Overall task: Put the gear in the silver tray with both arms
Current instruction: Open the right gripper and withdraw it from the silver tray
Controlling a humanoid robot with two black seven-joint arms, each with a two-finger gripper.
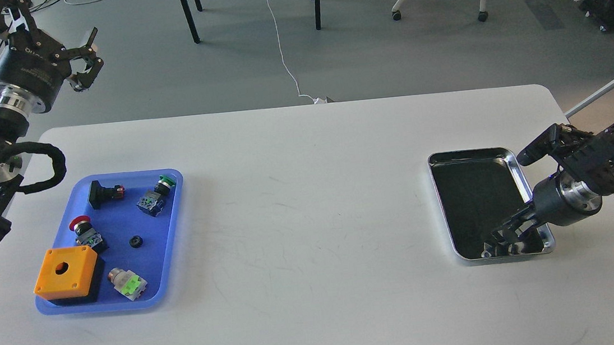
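Observation:
The gear (135, 242) is at my right gripper's fingers, and a small black ring lies in the middle of the blue plastic tray (120, 221) on the table's left side. The silver tray (468, 152) sits on the right side, and its dark bottom holds no object that I can see. My right gripper (498, 237) hangs low over the silver tray's near right corner. It is dark against the dark bottom, so its fingers do not tell apart. My left gripper (84, 57) is raised beyond the table's far left corner, open and empty, far from the gear.
The blue tray also holds an orange box (66, 271) with a hole, a red push button (83, 230), a green push button (157, 193), a black switch (102, 193) and a green-and-white part (128, 284). Chair legs and a white cable stand beyond the table.

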